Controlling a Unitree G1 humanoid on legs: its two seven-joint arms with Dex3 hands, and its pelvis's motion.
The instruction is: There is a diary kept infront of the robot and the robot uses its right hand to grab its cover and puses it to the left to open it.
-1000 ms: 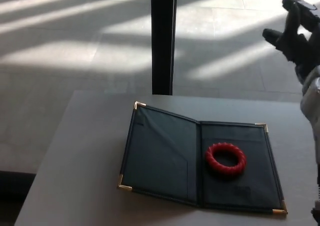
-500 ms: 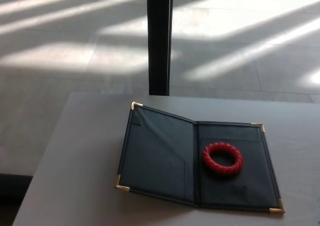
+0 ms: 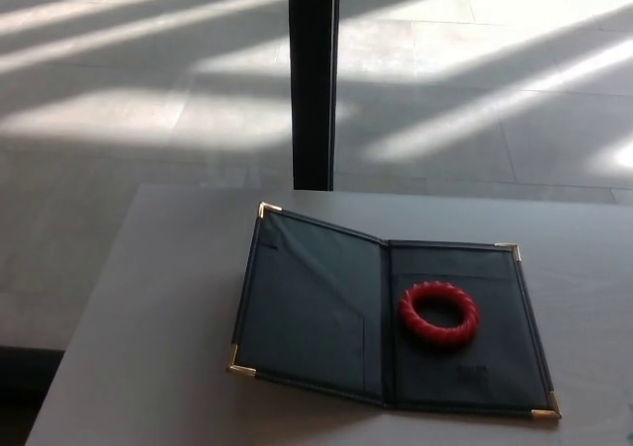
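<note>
Diary (image 3: 386, 317) is lying fully open near the bench's (image 3: 148, 317) front edge, its cover spread toward the left edge. Neither hand is showing now, so their fingers cannot be judged; the right hand, raised at the far right a second ago, has left the picture. That withdrawal suggests the opening is finished. One diary, one red ring (image 3: 439, 313) resting on its right page, one dark post (image 3: 311, 80) behind the bench.

Right hand, a second ago raised beyond the far right corner of the open diary (image 3: 388, 317), has left view. No hand visible now.
</note>
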